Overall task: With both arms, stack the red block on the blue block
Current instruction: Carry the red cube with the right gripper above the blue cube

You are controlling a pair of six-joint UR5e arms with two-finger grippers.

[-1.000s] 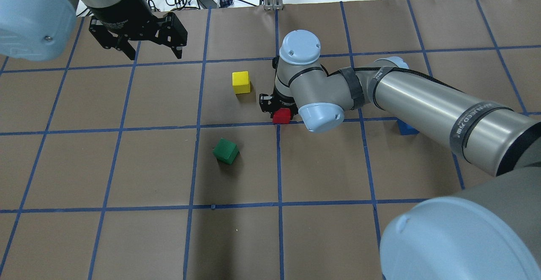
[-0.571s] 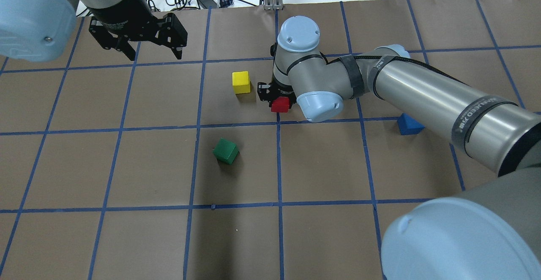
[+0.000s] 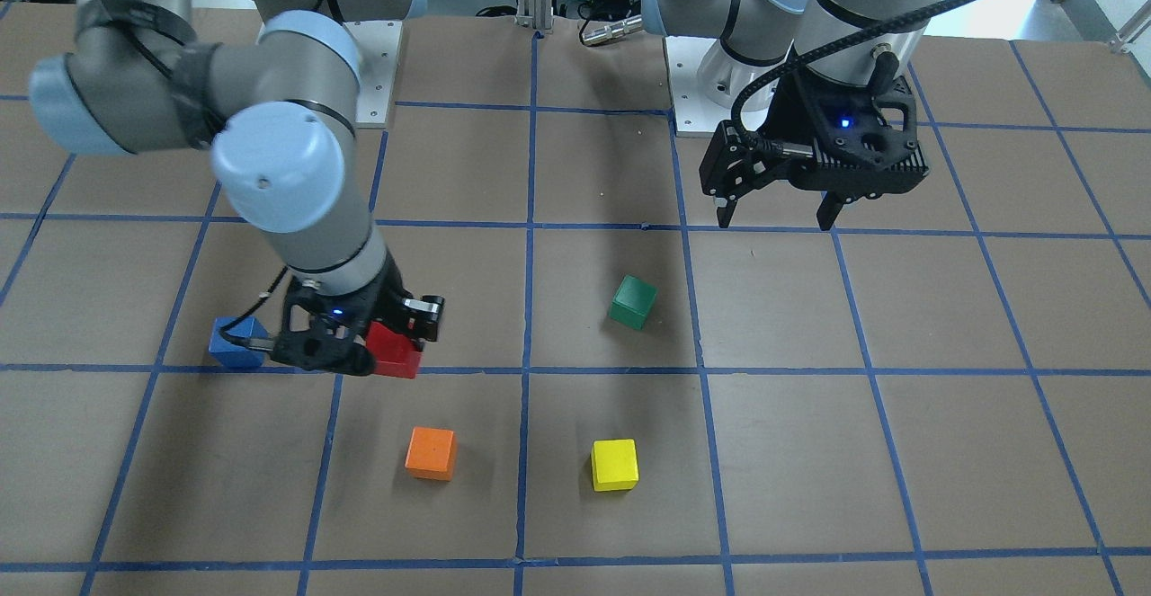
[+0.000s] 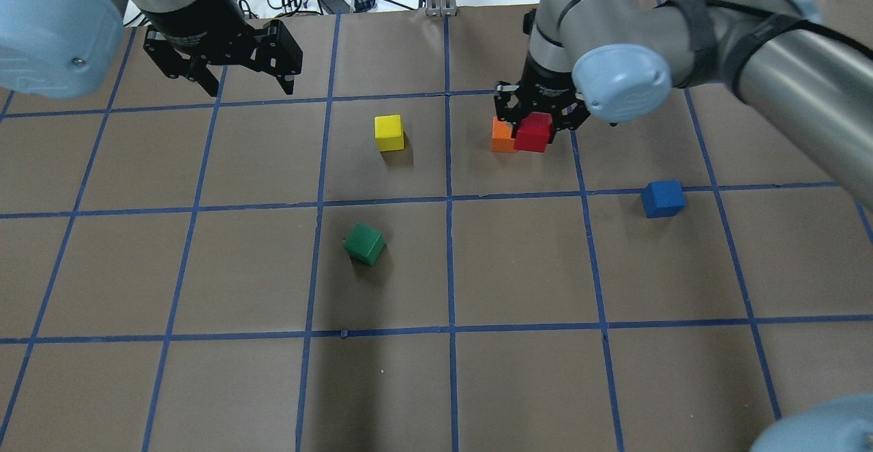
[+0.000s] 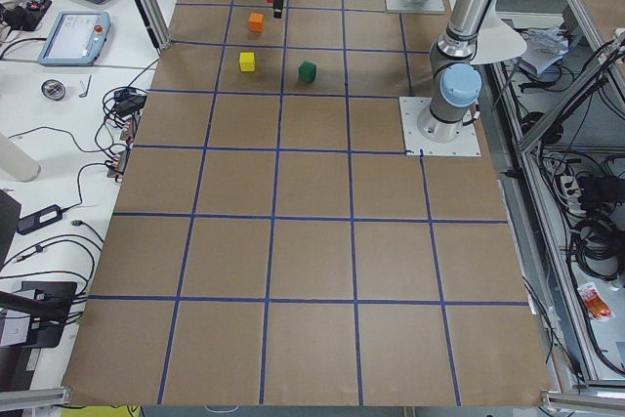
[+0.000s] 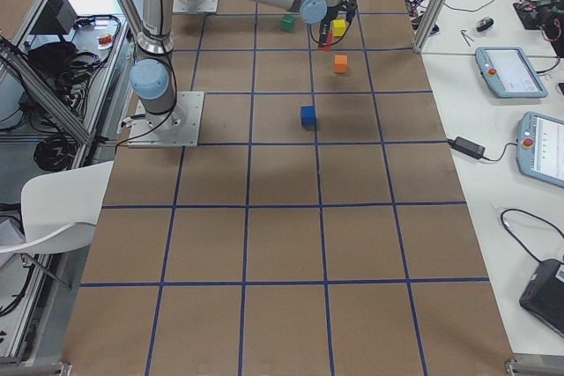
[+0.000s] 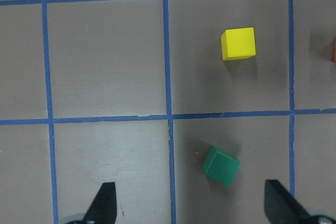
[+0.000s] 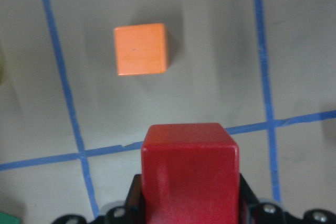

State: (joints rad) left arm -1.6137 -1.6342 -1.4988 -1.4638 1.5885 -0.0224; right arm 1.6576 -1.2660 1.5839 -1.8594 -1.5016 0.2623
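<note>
My right gripper is shut on the red block and holds it above the table. In the overhead view the red block partly overlaps the orange cube. The right wrist view shows the red block between the jaws, with the orange cube on the paper below. The blue block sits alone on the table, right of and nearer than the held block. In the front view the blue block is just beside the right gripper. My left gripper is open and empty at the far left.
A yellow cube and a green cube lie left of centre; both show in the left wrist view, yellow and green. The table is brown paper with a blue tape grid. Cables lie past the far edge.
My right gripper has lifted the red block and carried it to the right and farther away, beside the orange cube. The arm no longer covers the blue block. The left arm has not moved.
</note>
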